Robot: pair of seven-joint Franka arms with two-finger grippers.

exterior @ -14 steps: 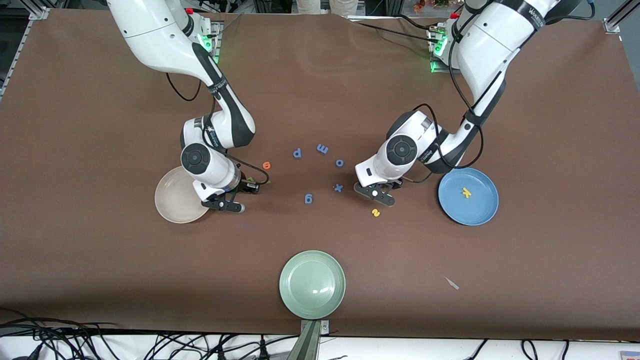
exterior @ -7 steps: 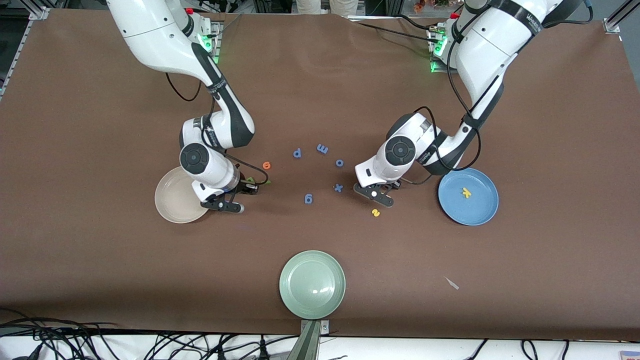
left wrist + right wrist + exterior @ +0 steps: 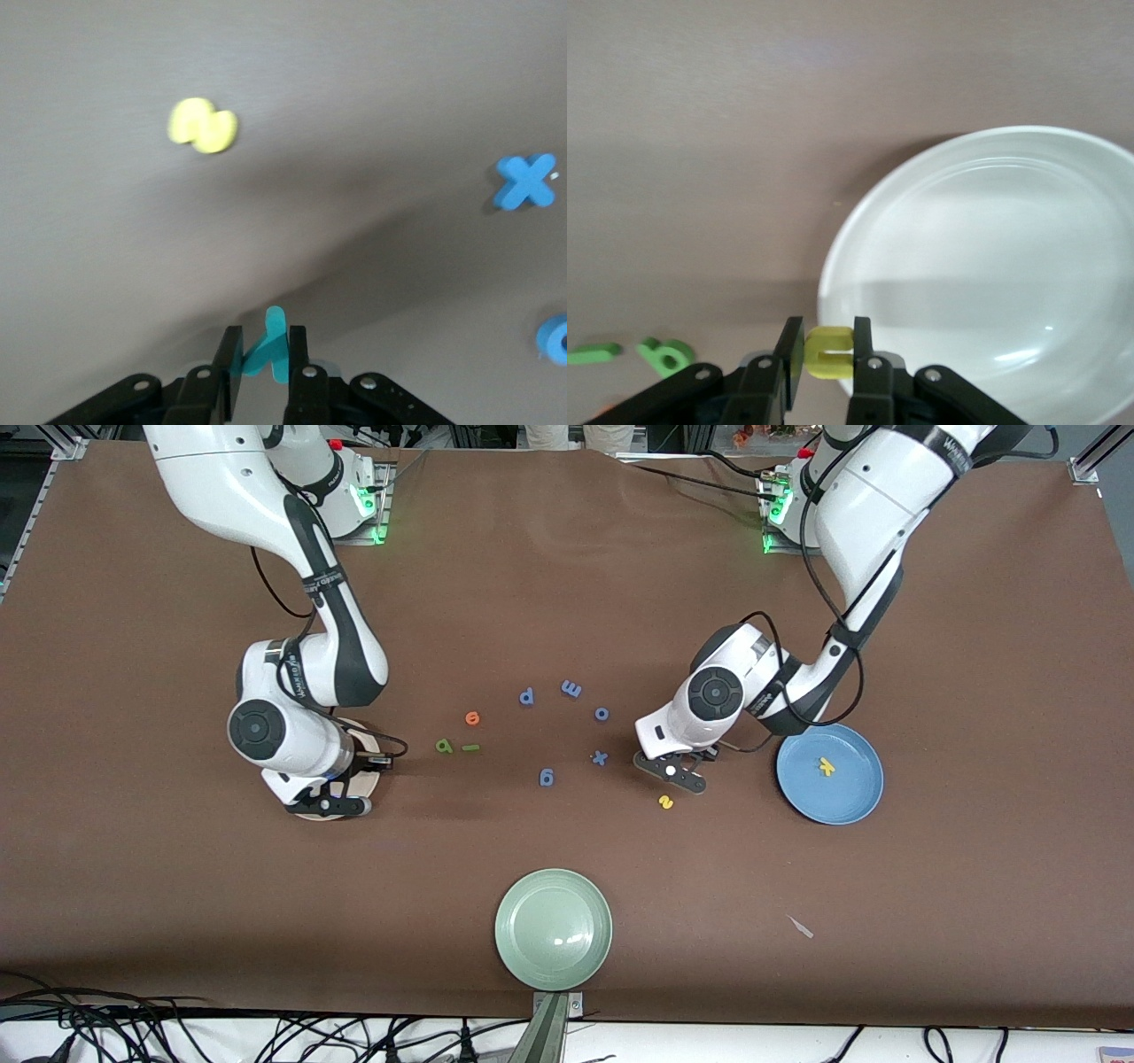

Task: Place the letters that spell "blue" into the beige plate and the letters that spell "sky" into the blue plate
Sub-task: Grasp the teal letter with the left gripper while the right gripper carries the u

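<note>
Beige plate (image 3: 370, 778) mostly hidden — right gripper (image 3: 821, 352) pinching yellow u (image 3: 827, 351)

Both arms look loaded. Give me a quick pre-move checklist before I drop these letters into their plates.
1. Right hand shut on the yellow u: ok.
2. Right hand over the beige plate: ok, at its rim.
3. Left hand shut on the teal y: ok.
4. Left hand over the blue plate: not ok; it is over the bare table beside the plate, near the yellow s.
5. Yellow k in the blue plate: ok.
6. Green b, green l and orange e in the beige plate: not ok, on the table.
</note>
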